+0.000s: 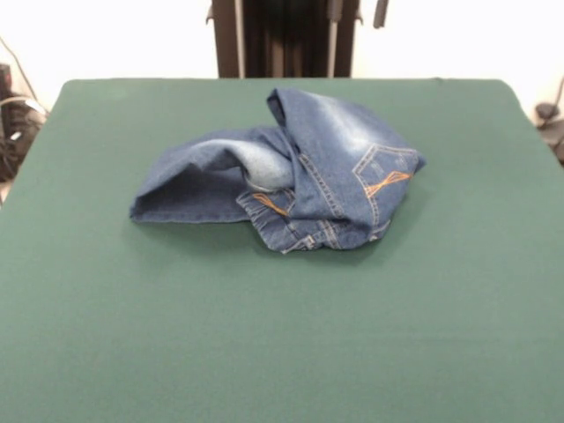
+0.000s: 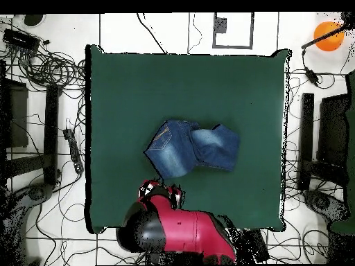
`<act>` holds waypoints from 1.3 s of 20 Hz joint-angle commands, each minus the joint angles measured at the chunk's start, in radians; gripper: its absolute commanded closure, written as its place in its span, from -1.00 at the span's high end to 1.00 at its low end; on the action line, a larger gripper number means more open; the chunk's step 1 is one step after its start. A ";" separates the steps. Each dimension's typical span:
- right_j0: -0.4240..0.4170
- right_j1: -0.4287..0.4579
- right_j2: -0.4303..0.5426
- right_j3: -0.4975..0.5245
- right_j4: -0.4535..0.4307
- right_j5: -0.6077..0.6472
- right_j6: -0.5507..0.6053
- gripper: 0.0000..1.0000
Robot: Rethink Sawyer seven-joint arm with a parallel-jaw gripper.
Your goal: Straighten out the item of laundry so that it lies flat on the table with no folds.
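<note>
The blue denim jeans (image 1: 291, 172) lie bunched in a heap on the green table (image 1: 282, 344), a little towards the robot's side. One leg is folded out to the left, and a back pocket with orange stitching faces up on the right. In the overhead view the jeans (image 2: 192, 147) lie near the middle of the table (image 2: 132, 83). The red and black arm is drawn back over the table's robot-side edge. Its gripper (image 2: 161, 192) is close to the jeans' near edge but apart from them, with nothing in it.
The robot's black pedestal (image 1: 282, 40) stands behind the table's far edge. Cables and black stands (image 2: 48, 131) lie on the floor around the table. An orange ball (image 2: 327, 34) sits beyond the table's corner. Green cloth shows on all sides of the jeans.
</note>
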 commanded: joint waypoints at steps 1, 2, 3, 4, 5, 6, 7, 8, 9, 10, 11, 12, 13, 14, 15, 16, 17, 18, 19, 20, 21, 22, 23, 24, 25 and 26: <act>-0.015 0.131 0.109 0.047 -0.056 -0.071 0.051 1.00; -0.016 0.134 0.110 0.045 -0.057 -0.070 0.051 1.00; -0.017 0.143 0.109 0.041 -0.060 -0.076 0.053 1.00; -0.016 0.152 0.107 0.036 -0.064 -0.081 0.056 1.00; -0.018 0.160 0.107 0.031 -0.068 -0.084 0.056 1.00; -0.019 0.165 0.107 0.028 -0.071 -0.088 0.059 1.00; -0.020 0.170 0.106 0.025 -0.074 -0.092 0.061 1.00; -0.021 0.171 0.106 0.022 -0.076 -0.088 0.060 1.00; -0.025 0.173 0.108 0.018 -0.078 -0.086 0.057 1.00; -0.029 0.176 0.109 0.015 -0.080 -0.085 0.055 1.00; -0.033 0.179 0.110 0.011 -0.083 -0.083 0.052 1.00; -0.042 0.185 0.113 0.003 -0.087 -0.081 0.046 1.00; -0.051 0.187 0.117 -0.006 -0.091 -0.073 0.037 1.00; -0.064 0.186 0.123 -0.017 -0.093 -0.058 0.027 1.00; -0.080 0.184 0.132 -0.027 -0.098 -0.043 0.013 1.00; -0.095 0.180 0.140 -0.042 -0.098 -0.021 -0.001 1.00; -0.110 0.176 0.149 -0.057 -0.099 0.001 -0.015 1.00; -0.125 0.177 0.159 -0.073 -0.096 0.021 -0.026 1.00; -0.136 0.183 0.163 -0.099 -0.097 0.044 -0.039 1.00; -0.148 0.192 0.171 -0.118 -0.097 0.056 -0.047 1.00; -0.160 0.202 0.179 -0.137 -0.097 0.068 -0.056 1.00; -0.174 0.213 0.190 -0.154 -0.096 0.079 -0.064 1.00; -0.189 0.220 0.202 -0.170 -0.093 0.095 -0.073 1.00; -0.191 0.222 0.202 -0.190 -0.094 0.117 -0.080 1.00; -0.194 0.223 0.202 -0.210 -0.095 0.140 -0.088 1.00; -0.202 0.221 0.211 -0.222 -0.089 0.167 -0.091 1.00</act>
